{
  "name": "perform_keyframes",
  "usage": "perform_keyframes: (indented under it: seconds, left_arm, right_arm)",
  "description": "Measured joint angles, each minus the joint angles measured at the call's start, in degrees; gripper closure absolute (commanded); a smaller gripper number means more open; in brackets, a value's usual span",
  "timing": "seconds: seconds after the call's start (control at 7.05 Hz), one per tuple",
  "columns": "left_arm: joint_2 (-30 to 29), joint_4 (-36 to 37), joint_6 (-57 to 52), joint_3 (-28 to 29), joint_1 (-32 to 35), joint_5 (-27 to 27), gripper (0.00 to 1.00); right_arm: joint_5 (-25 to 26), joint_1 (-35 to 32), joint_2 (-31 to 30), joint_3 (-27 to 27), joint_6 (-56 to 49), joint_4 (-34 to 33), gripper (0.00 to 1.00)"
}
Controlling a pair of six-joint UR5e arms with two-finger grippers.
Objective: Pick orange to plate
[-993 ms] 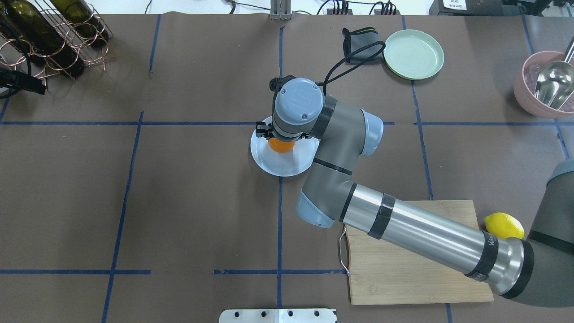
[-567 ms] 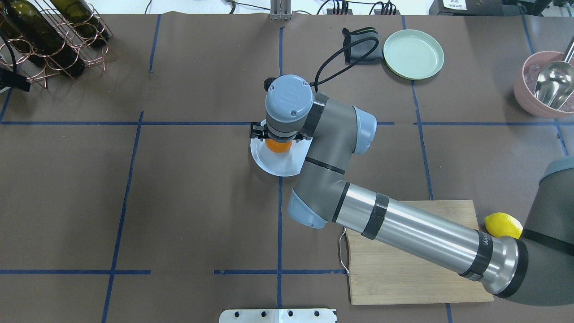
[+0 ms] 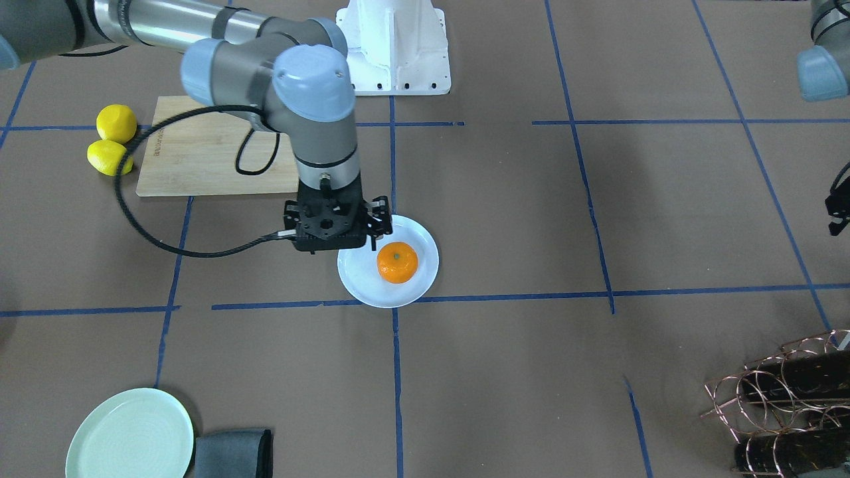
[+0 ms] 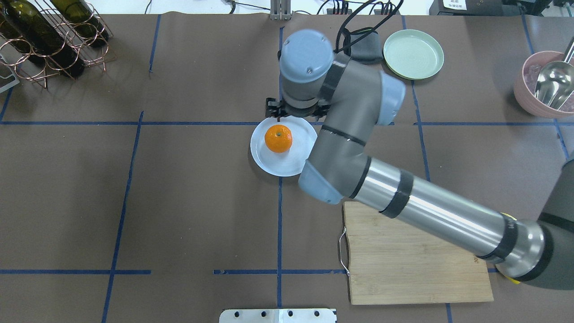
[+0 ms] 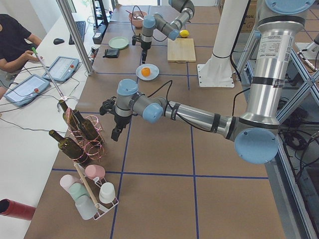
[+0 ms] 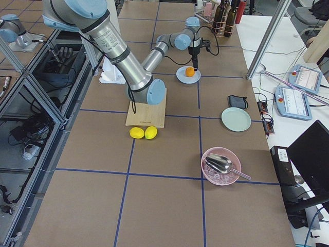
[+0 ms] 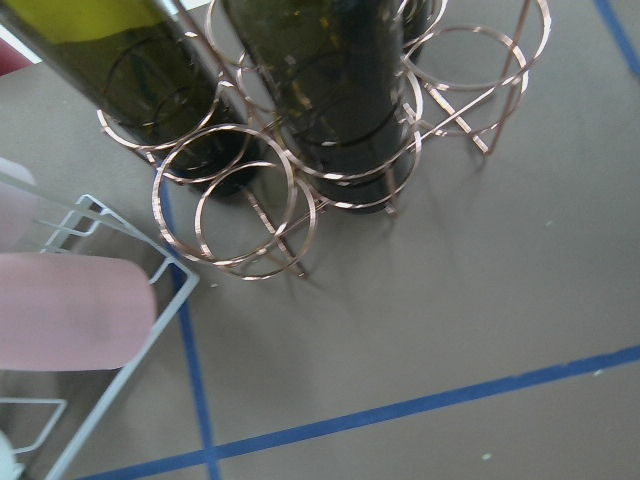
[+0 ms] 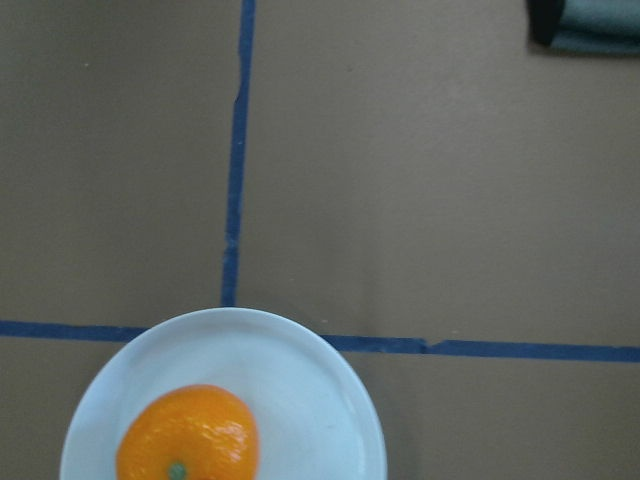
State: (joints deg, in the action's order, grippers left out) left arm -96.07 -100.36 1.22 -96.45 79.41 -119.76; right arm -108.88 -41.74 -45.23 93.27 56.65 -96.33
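Right gripper (image 3: 335, 229): jaws spread wide, nothing held, nothing touched; hangs raised near plate rim.
Small round bright-orange fruit (image 3: 397, 262): free, just beside gripper on operators' side, stem dot up, resting on round glossy pale bluish-white plate (image 3: 358, 282).
Left gripper (image 5: 115, 133): well apart, near copper wire bottle rack (image 5: 82, 132); jaws wide open.
Brown paper tabletop (image 3: 531, 372), blue tape grid.
Bamboo cutting board (image 3: 199, 159) behind right gripper, toward robot base.

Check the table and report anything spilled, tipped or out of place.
Nothing stands out. The small round orange fruit sits stem-up inside the glossy pale bluish-white round plate, with nothing spilled. The two yellow lemons lie beside the wooden cutting board, and the right gripper is clear of the fruit.
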Motion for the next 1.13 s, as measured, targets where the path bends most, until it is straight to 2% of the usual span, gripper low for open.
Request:
perform_keyframes:
  seconds: [0.14, 0.28, 0.43, 0.57, 0.71, 0.85, 1.13]
  left_arm:
    - [0.0, 4.9, -6.5, 0.1, 3.7, -0.5, 0.0]
    - [0.3, 10.0, -10.4, 0.2, 6.7, -3.3, 0.0]
    - [1.5, 13.7, -12.1, 0.4, 8.2, -8.7, 0.0]
    - [3.8, 15.2, -12.7, 0.7, 8.7, -13.5, 0.0]
    - [5.9, 15.5, -13.0, 0.7, 8.9, -16.1, 0.0]
    - [7.0, 15.5, -13.1, 0.7, 9.0, -17.0, 0.0]
    - [7.7, 15.5, -13.1, 0.8, 9.0, -17.4, 0.0]
  right_arm:
    - [-4.2, -5.0, -5.8, 6.8, -6.5, -2.3, 0.0]
    - [-8.6, -10.2, -11.1, 11.0, -13.3, -3.1, 0.0]
    - [-12.8, -15.2, -15.2, 13.0, -19.9, -3.2, 0.0]
    - [-16.2, -19.8, -18.8, 13.5, -26.2, -3.2, 0.0]
    - [-18.5, -23.9, -22.3, 13.5, -32.8, -3.3, 0.0]
    - [-20.2, -27.5, -25.4, 12.9, -39.2, -3.3, 0.0]
    - [-25.9, -35.8, -31.0, 7.8, -53.4, -3.2, 0.0]
